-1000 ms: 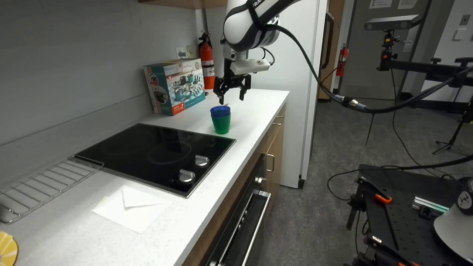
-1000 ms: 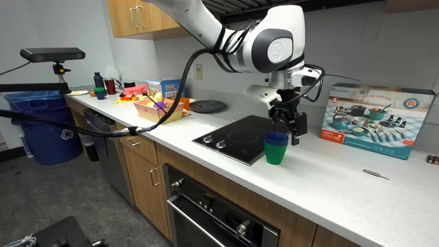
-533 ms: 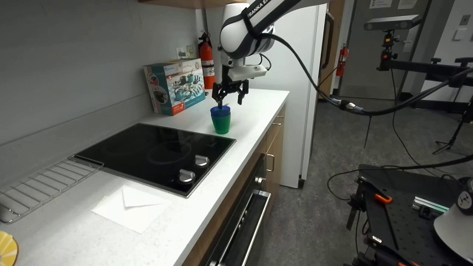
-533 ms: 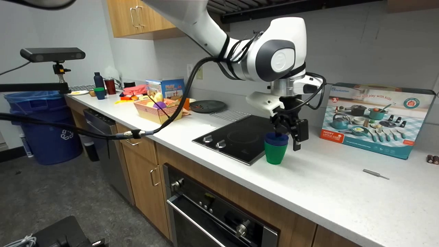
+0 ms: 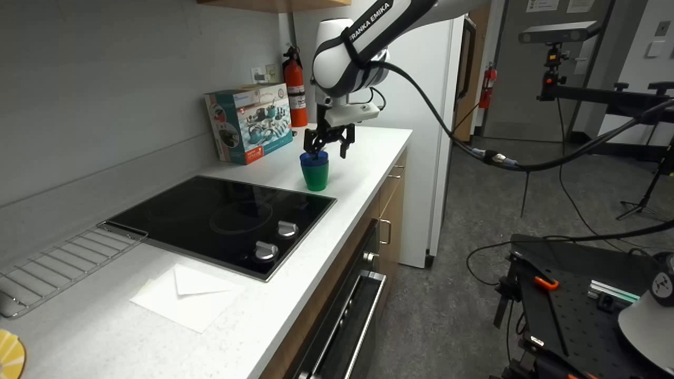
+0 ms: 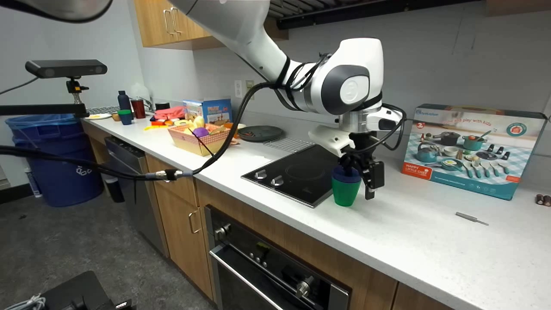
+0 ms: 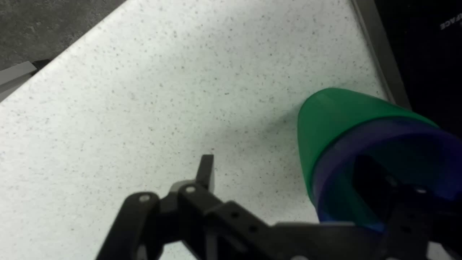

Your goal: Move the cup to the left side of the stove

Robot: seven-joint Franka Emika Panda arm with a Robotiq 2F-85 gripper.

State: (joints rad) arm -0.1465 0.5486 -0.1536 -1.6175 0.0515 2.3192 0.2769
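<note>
The small green cup with a blue upper part stands upright on the counter just past the stove's edge; it shows in both exterior views, cup and cup, and in the wrist view, cup. The stove is a flat black glass cooktop with silver knobs; it also shows in the other views, stove and stove. My gripper is open over the cup. One finger reaches down inside the cup and the other hangs outside it, apart from the wall, as the gripper shows in the wrist view.
A colourful toy box stands against the wall. A wire rack and white paper lie on the far side of the stove from the cup. A food basket stands further along. A thin tool lies on the counter.
My gripper has moved down over the cup. One finger has gone from above the rim to inside the cup. The cup has not moved.
</note>
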